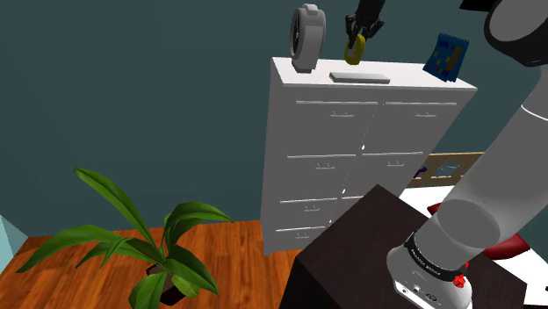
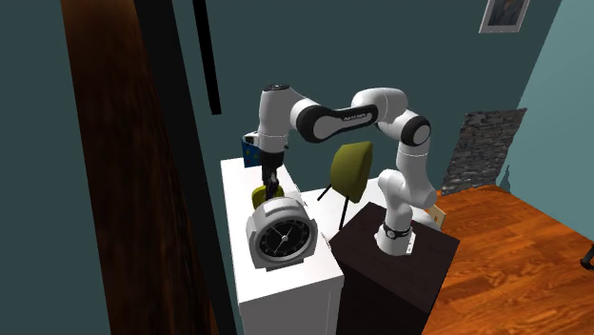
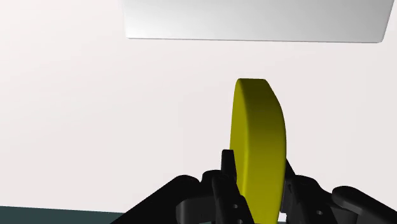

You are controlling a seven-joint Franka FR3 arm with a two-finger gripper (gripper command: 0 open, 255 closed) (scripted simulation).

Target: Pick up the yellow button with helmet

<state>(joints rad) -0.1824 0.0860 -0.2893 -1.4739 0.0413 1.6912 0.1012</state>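
1. As the shoulder view shows it, the claw [image 1: 358,35] hangs over the top of a white dresser [image 1: 351,176], and the yellow button [image 1: 354,51] is held between its fingers.
2. In that view the button lies between a round grey clock [image 1: 307,35] at one end of the dresser top and a blue card [image 1: 446,55] at the other end. It is toward the wall-side edge. A flat grey slab [image 1: 360,77] lies nearer the drawer-front edge.
3. The wrist view gives the grip state. The claw [image 3: 257,172] is pinching the yellow button [image 3: 257,133], a disc seen edge-on, with one black finger against each face. The grey slab [image 3: 254,19] lies beyond it on the white top.
4. The second exterior view shows the clock [image 2: 281,238] from the front, with a dark dial. The claw [image 2: 269,176] and the button [image 2: 259,197] are behind it, and the blue card [image 2: 249,150] is farther back.
5. No view shows whether the button touches the dresser top or clears it.
6. A leafy plant [image 1: 158,250] stands on the wooden floor in the shoulder view. An olive chair [image 2: 350,171] stands behind the dark stand [image 2: 395,276] in the second exterior view.
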